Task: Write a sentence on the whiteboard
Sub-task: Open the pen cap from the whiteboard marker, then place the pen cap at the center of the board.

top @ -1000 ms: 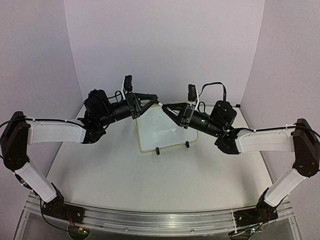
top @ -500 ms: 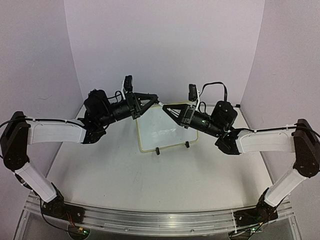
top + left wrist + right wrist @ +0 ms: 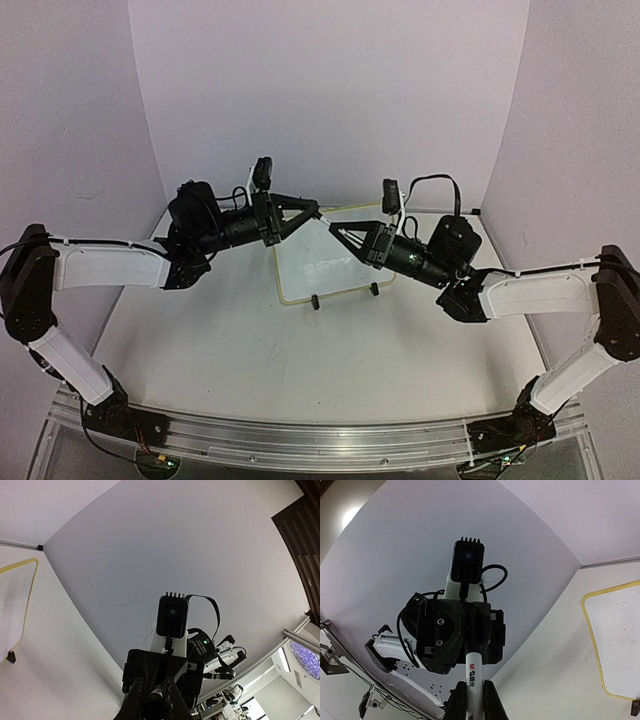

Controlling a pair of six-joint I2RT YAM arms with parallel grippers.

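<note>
text: "m&g" | on: barrel of white marker (image 3: 471, 672) | writing (image 3: 325, 267) on whiteboard (image 3: 298, 278): illegible

white table (image 3: 250, 350), whiteboard (image 3: 310, 268) standing on it toward the far side

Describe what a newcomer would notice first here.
The left end effector and right end effector meet tip to tip over the middle of the table, both clamped on one white marker. Under them stands a yellow-rimmed whiteboard, propped at a tilt.
</note>
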